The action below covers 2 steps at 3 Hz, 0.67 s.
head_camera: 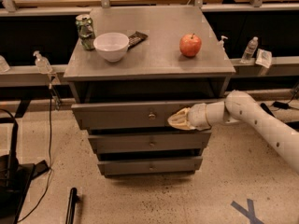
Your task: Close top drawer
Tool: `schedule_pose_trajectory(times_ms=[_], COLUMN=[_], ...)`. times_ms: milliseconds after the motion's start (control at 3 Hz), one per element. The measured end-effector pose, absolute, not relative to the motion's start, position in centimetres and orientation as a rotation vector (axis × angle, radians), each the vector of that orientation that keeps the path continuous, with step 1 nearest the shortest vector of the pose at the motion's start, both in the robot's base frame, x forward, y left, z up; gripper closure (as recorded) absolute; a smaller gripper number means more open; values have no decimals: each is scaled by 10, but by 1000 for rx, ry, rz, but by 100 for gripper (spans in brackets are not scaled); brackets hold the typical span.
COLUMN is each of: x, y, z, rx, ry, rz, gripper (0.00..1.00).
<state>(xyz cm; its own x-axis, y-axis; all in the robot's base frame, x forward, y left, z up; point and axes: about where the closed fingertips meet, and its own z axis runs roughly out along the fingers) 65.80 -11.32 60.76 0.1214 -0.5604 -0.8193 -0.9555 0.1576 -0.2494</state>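
Against the front of the grey cabinet, we see the white arm (pixel 261 122) reaching in from the right, bent at the elbow, forearm nearly level. Its gripper (pixel 180 120) touches the face of the top drawer (pixel 121 116), right of the small round knob (pixel 151 115). We read the jaws as drawn together into a narrow point. The top drawer stands well out of the cabinet under a dark gap; we cannot see inside it. Below it we count two shorter fronts, the middle drawer (pixel 126 143) and the bottom drawer (pixel 126 166). On the worktop (pixel 159 62) sit one white bowl (pixel 111 46), one green can (pixel 85 31), one dark packet (pixel 137 38) and one red apple (pixel 190 45).
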Motion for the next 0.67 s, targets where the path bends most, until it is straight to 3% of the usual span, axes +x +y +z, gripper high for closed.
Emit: schedule_pose_trajectory(times_ms=[667], x=[675], y=[-124], z=[588], rx=[-1375], ry=[1725], rz=[521], gripper=[100])
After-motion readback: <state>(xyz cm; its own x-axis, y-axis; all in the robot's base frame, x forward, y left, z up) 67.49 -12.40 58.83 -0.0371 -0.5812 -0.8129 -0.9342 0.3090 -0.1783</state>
